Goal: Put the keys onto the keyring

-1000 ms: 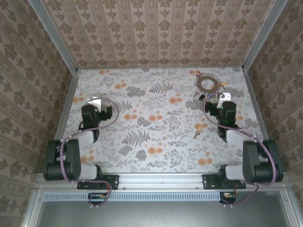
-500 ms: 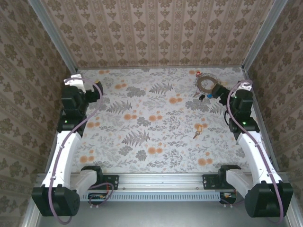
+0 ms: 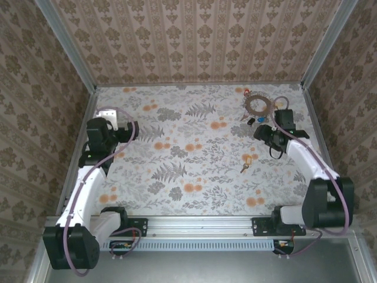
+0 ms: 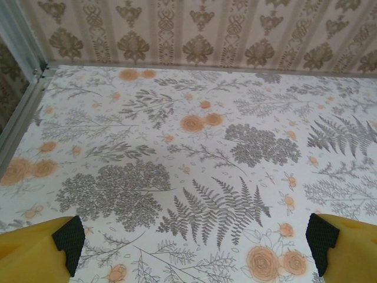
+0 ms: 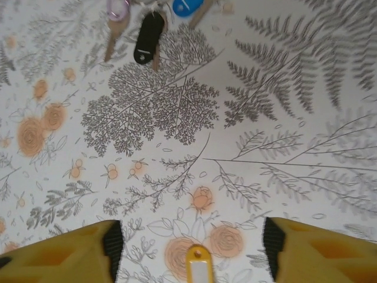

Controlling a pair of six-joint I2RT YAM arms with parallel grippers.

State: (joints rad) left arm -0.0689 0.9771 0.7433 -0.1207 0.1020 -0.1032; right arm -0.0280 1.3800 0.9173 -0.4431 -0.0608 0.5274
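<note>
Keyring [image 3: 257, 105] is a flat, dark brownish ring with a pale open centre. It lies on the flowered tabletop [image 3: 194, 135] at the far right. A black-headed key [image 5: 148, 44] and a blue-headed key [image 5: 187, 7] lie near it, and one more key lies nearer to me. My right gripper [image 5: 193, 239] is partly open and my left gripper [image 4: 195, 239] is spread wide.

Robot test cell in a lab is indicated: a floral-papered table [image 3: 194, 168] is boxed in by wallpapered panels [image 3: 200, 41] on aluminium framing [image 3: 66, 42], left arm [image 3: 82, 188] and right arm [image 3: 312, 159] bolted to a rail [image 3: 200, 223].
</note>
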